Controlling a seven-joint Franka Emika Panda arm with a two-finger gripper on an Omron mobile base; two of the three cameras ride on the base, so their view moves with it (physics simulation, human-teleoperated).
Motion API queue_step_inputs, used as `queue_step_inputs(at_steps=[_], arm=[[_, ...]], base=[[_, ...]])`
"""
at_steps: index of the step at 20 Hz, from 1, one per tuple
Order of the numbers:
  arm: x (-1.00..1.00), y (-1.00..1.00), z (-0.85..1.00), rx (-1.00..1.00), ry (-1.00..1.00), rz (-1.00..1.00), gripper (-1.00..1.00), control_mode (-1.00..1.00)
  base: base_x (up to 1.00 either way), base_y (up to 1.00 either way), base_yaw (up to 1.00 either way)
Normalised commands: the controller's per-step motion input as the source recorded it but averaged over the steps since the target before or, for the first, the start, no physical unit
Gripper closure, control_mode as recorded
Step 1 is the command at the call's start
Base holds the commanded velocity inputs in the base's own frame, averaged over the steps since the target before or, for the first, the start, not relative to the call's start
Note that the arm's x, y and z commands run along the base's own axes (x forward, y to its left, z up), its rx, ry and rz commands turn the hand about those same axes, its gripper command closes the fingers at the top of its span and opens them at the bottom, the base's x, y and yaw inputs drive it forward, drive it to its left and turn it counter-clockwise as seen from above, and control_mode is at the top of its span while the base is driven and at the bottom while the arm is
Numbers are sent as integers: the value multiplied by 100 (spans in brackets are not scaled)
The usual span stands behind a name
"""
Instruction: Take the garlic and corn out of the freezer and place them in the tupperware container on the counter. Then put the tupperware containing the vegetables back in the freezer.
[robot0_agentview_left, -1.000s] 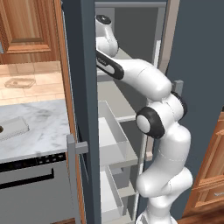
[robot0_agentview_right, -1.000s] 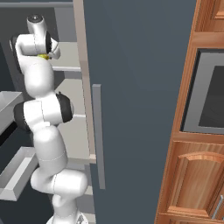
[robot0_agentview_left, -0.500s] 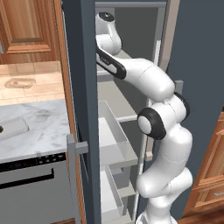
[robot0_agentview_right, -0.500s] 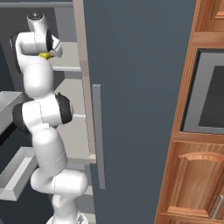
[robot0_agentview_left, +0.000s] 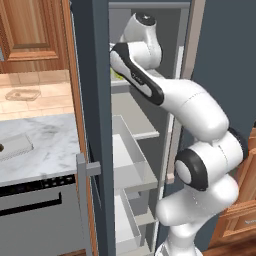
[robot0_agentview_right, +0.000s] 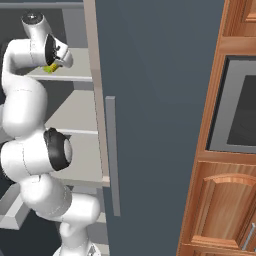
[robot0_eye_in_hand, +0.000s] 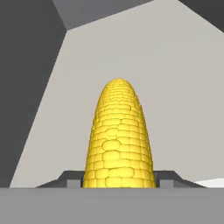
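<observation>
Pincer (robot0_eye_in_hand: 118, 181) tight on corn (robot0_eye_in_hand: 118, 140) — cob's base hidden, fingertips (robot0_eye_in_hand: 72, 179) barely visible.

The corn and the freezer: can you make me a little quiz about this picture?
1. True or false: the tool is closed on the corn.
2. The corn is held above: A) a freezer shelf, B) the counter, C) the floor.
3. Fill in: the corn is bright ____.

Key: 1 true; 2 A; 3 yellow.
</observation>
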Motion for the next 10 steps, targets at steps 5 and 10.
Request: queue_step_inputs(at_steps=[5, 10], arm=[[-100, -30, -15, 1, -23, 0, 100, -100], [-100, -21, -6, 0, -26, 0, 100, -100]], base=[[0, 0, 0], [0, 0, 0]])
